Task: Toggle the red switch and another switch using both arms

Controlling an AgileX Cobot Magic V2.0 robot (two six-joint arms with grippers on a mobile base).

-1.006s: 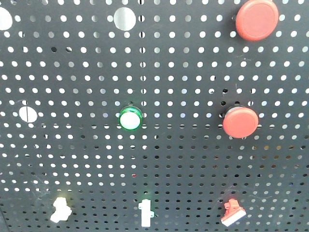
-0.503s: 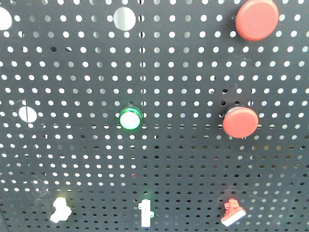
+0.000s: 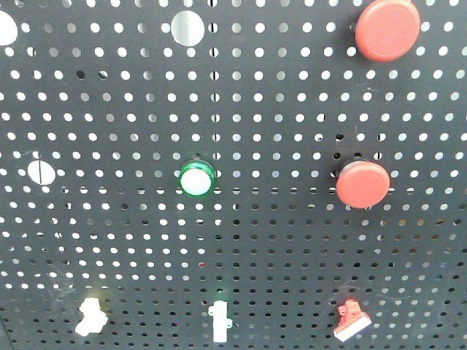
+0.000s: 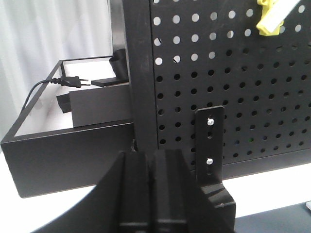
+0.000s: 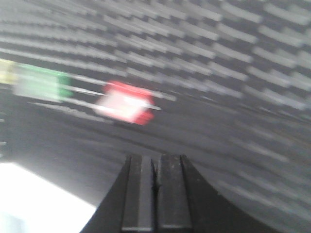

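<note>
Red switch (image 3: 352, 321) and pale switch (image 3: 91, 316) untouched; both pincers (image 4: 151, 194) (image 5: 155, 194) together; no readable writing.

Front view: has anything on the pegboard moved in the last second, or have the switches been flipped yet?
Nothing visibly changed. The red switch, the pale switch, the white-and-green toggle, the green button and both red buttons sit as they did, and neither arm shows in this view.
</note>
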